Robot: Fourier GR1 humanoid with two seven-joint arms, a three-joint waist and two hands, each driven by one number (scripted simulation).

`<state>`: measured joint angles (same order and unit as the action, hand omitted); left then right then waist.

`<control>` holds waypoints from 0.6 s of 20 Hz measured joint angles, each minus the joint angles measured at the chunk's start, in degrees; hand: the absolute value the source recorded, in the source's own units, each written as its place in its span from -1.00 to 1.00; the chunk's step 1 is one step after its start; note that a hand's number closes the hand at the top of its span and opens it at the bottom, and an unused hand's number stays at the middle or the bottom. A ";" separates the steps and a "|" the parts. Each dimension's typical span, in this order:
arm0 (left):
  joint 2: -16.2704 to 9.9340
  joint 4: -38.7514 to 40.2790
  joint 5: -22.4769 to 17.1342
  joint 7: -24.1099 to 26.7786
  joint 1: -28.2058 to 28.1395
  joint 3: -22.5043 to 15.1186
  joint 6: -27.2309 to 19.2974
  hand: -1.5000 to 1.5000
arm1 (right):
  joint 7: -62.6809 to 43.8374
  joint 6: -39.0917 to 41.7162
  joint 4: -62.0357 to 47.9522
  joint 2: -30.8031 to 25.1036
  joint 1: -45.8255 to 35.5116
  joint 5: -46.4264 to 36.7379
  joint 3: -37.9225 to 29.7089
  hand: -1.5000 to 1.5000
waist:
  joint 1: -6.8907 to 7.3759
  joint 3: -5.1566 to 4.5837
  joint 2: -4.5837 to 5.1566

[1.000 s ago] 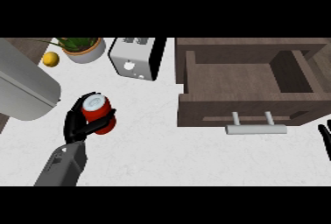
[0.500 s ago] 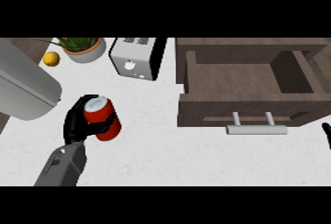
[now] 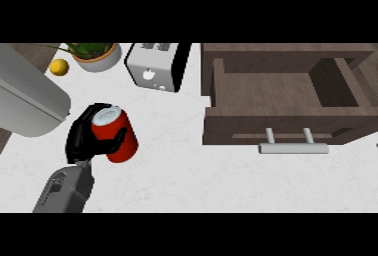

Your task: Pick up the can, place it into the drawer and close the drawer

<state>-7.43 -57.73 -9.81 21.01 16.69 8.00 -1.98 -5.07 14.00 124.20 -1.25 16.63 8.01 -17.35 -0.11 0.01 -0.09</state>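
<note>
Where the left hand (image 3: pixel 87 141) curls, a red can (image 3: pixel 118 135).

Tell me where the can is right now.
In the head view, the red can sits at the left, gripped by the left hand, below the toaster and left of the open drawer.

No text, label, brand or number can be read on anything here.

Left side of the red can (image 3: pixel 118 135) behind the curled left hand (image 3: pixel 87 142) — drawer (image 3: pixel 284 95) cut off at the right edge.
</note>
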 measured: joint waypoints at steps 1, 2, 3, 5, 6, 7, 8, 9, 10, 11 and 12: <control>0.51 -2.01 0.28 -1.13 -0.36 -0.84 -0.45 1.00 | 0.40 -0.08 0.08 0.26 0.38 -0.39 0.19 -1.00 | 0.01 0.00 -0.01; 0.62 -3.78 0.38 -2.46 -0.47 -1.49 -0.48 1.00 | 1.02 -0.96 0.05 0.47 0.91 -1.15 1.38 -1.00 | 0.02 0.00 -0.02; 0.50 -5.00 0.56 -4.16 0.04 -1.98 -0.65 1.00 | 0.48 -1.13 0.92 0.64 1.08 -1.35 1.83 -1.00 | 0.00 0.01 -0.01; 1.85 -8.59 1.67 -6.23 -0.35 -4.14 -1.80 1.00 | 0.51 -1.08 1.28 0.78 1.39 -1.51 1.78 -1.00 | 0.01 0.00 -0.04; 1.95 -9.89 2.12 -7.27 0.19 -4.76 -2.18 1.00 | 1.04 -0.68 1.08 0.74 1.77 -1.27 1.43 -1.00 | -0.02 0.00 -0.03; 2.02 -11.48 2.60 -8.74 0.83 -5.43 -2.70 1.00 | 0.60 -0.81 0.62 0.23 0.80 -0.92 0.87 -1.00 | 0.01 0.01 -0.03; 2.05 -13.28 3.00 -10.22 1.24 -6.11 -3.04 1.00 | 0.98 -0.48 0.74 0.35 1.40 -0.88 0.73 -1.00 | -0.01 0.01 -0.04; 2.34 -15.38 3.68 -11.56 1.47 -7.05 -3.72 1.00 | 0.65 -0.86 0.84 0.49 0.82 -1.18 0.94 -1.00 | 0.05 0.02 -0.05; 2.55 -17.20 4.25 -12.91 1.72 -7.81 -4.27 1.00 | 0.25 -1.14 1.19 0.60 0.57 -1.52 1.09 -1.00 | 0.06 0.02 -0.05; 2.73 -18.74 4.78 -14.38 2.24 -8.43 -4.84 1.00 | 0.65 -1.26 1.28 0.73 1.09 -1.66 1.48 -1.00 | 0.03 0.01 -0.05; 3.38 -19.57 5.53 -15.73 3.16 -9.13 -5.89 1.00 | 0.65 -1.34 1.16 0.84 1.08 -1.81 1.44 -1.00 | -0.02 0.01 -0.04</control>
<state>-4.05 -77.31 -4.28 5.28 19.84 -1.13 -7.87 -4.42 12.66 125.36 -0.41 17.71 6.20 -15.91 -0.13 0.02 -0.13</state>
